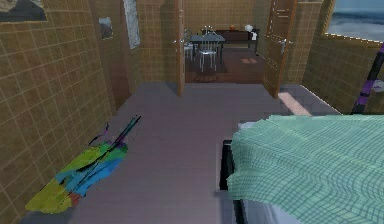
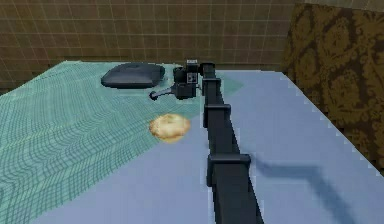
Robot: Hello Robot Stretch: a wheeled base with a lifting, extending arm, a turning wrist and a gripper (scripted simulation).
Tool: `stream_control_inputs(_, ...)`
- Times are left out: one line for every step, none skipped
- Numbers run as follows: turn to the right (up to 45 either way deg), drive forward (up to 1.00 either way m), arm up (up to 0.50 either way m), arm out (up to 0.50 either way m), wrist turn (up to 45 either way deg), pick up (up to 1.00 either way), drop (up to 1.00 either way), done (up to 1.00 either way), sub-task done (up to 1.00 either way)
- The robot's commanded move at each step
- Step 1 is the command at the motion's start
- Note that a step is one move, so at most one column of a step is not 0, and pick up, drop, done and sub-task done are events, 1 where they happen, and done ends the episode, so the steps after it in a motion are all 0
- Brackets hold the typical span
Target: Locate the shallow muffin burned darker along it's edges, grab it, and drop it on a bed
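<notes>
One roundish muffin (image 2: 170, 127) sits top-up on the bed (image 2: 60, 130).

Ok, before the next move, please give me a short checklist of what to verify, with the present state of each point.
1. Arm stretched out over the bed: ok.
2. Muffin over the bed's green cover, away from its edges: ok.
3. Muffin apart from the dark pillow: ok.
4. Tool holding nothing: cannot tell.
5. Floor ahead bare up to the doorway: ok; a colourful thing lies aside by the wall.
</notes>
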Motion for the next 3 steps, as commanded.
stream_control_inputs(0.0,0.0,0.06,0.0,0.0,0.0,0.0,0.0,0.0)
stream_control_inputs(0.0,0.0,0.0,-0.08,0.0,0.0,0.0,0.0,0.0)
stream_control_inputs(0.0,0.0,0.0,0.0,0.0,0.0,0.0,1.0,0.0)
